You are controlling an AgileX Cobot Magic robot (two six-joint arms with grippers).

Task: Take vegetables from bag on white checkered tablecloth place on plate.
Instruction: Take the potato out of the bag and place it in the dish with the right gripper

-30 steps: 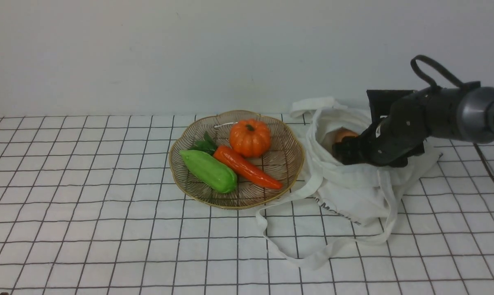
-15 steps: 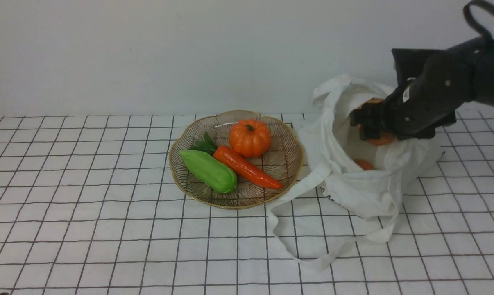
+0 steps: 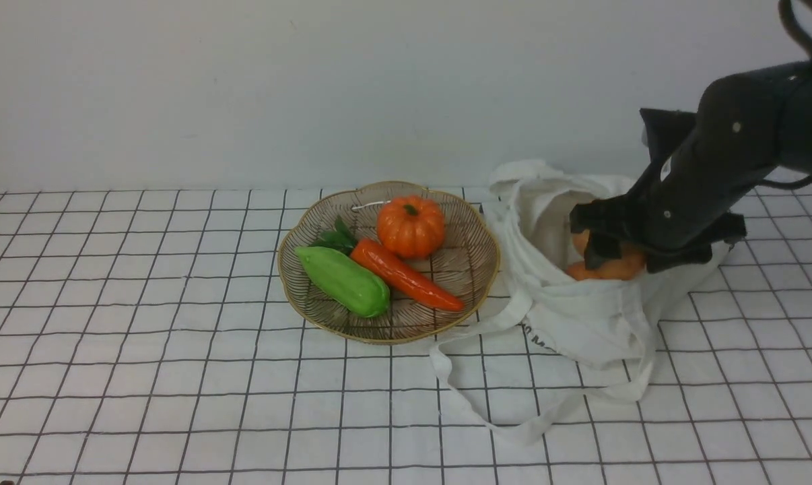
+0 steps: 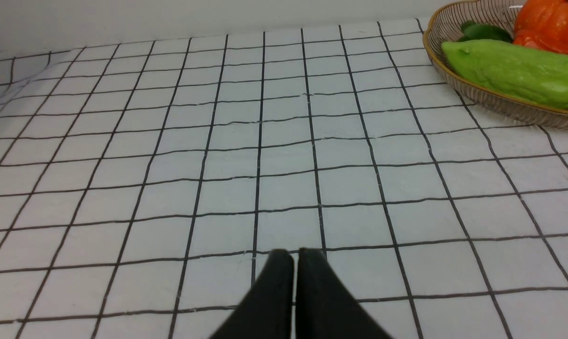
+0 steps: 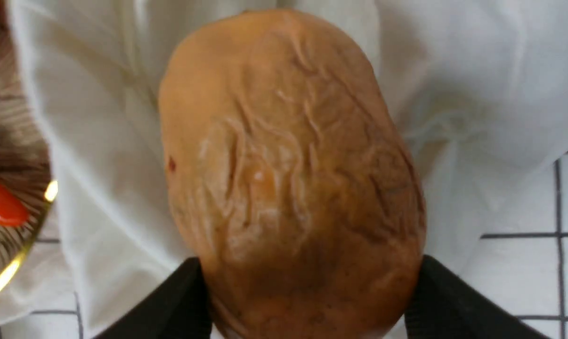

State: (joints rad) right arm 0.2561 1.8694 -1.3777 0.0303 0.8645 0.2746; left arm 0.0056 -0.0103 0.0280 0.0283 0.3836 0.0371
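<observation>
Tablecloth (image 3: 177,377) spreads beneath the fingers; bag (image 3: 581,323) slumps just under them; plate (image 3: 282,269) sits well to their left; potato (image 5: 284,179) is between the right gripper's (image 3: 604,246) open fingers at the bag's mouth, not yet gripped; next, close on it, lift clear of the bag, then carry it plateward; left gripper (image 4: 296,263) is pinched together, empty.

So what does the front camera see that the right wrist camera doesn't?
Front only: the whole plate with its green vegetable, the long straps of the bag, and the dark right arm. Right wrist only: the wrinkled skin of the potato up close, in the open right pincer between two black fingers. Both: potato, white bag, carrot tip, plate rim, checkered tablecloth.
</observation>
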